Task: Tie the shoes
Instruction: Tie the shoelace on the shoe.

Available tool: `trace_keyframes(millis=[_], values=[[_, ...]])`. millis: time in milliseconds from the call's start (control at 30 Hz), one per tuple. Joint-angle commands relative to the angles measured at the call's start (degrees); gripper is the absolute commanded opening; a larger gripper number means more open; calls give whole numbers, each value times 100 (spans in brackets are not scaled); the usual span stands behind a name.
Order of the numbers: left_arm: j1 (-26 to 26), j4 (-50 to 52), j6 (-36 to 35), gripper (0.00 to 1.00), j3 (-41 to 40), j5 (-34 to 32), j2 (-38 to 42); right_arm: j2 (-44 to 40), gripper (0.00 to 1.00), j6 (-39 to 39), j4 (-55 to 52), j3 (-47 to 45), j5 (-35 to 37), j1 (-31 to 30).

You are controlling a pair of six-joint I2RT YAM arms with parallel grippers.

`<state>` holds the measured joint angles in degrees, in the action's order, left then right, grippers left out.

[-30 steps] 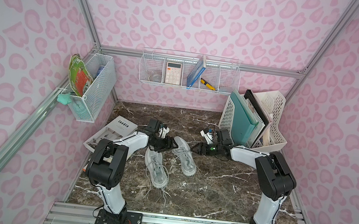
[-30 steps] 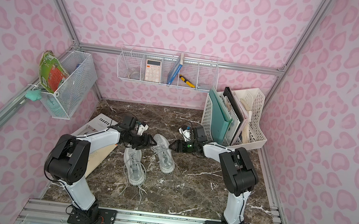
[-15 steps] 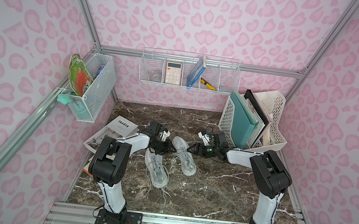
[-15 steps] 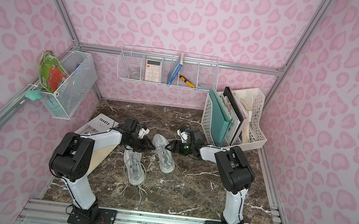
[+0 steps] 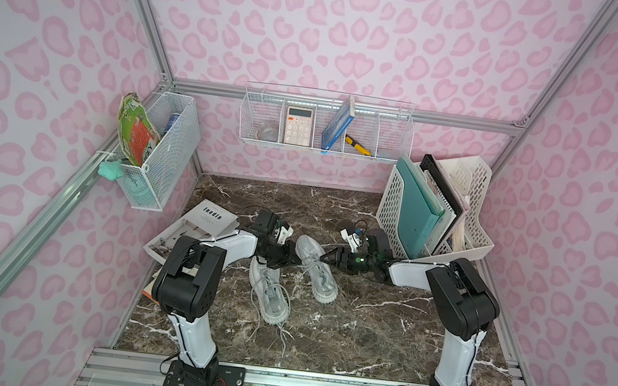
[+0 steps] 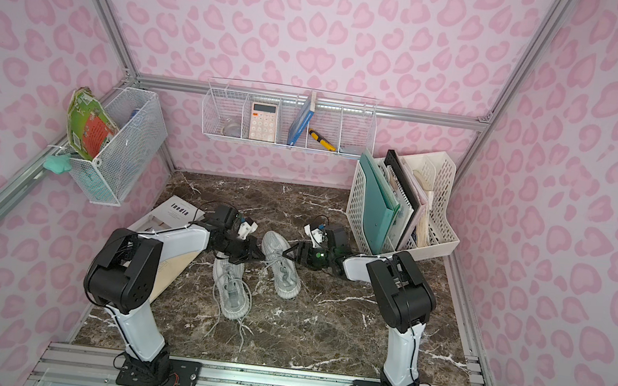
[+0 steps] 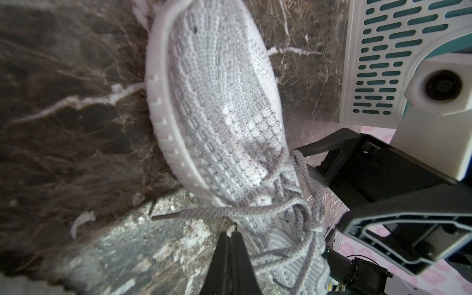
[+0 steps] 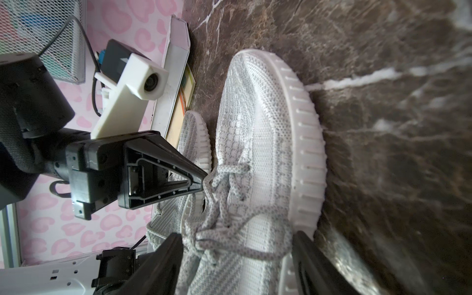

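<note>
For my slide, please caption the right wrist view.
Open right gripper straddles the laces of a grey shoe; the shut left gripper touches them.

Desk clutter around a dark marble tabletop point(image 5: 363, 329) walled in pink spots point(image 5: 320, 23).
Seen from above, at twelve o'clock a white wire shelf point(image 5: 390, 140) on the back wall holds a calculator point(image 5: 298, 125), a tilted blue book point(image 5: 338, 123) and a yellow cutter point(image 5: 358, 146). At nine to ten o'clock a wire basket point(image 5: 171, 157) on the side wall carries a green-and-orange packet point(image 5: 134, 132), with a teal lump point(image 5: 110, 170) outside its near end. At two o'clock a white perforated file organiser point(image 5: 390, 204) stands with a teal folder point(image 5: 420, 207) and a black notebook point(image 5: 442, 186) upright in it. At ten o'clock a white booklet point(image 5: 199, 224) lies flat.
</note>
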<state>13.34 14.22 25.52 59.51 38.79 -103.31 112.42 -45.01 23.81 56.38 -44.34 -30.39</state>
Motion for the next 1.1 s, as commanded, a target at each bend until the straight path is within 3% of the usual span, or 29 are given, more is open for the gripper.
trace_keyframes(millis=[0, 233, 367, 733, 1067], values=[[-3, -33, -29, 1, -18, 90, 54, 17, 74, -191, 227, -83, 11, 28], [-4, -24, -47, 0, -18, 83, 64, 159, 75, -330, 455, -42, -140, 26], [0, -8, -56, 0, -27, 77, 64, 184, 68, -358, 587, -28, -222, 11], [-6, 13, -64, 0, -21, 69, 82, 0, 30, -349, 673, -84, -242, 115], [-7, 106, -99, 0, -51, 24, 172, -52, 7, -8, 285, 3, -31, 164]])
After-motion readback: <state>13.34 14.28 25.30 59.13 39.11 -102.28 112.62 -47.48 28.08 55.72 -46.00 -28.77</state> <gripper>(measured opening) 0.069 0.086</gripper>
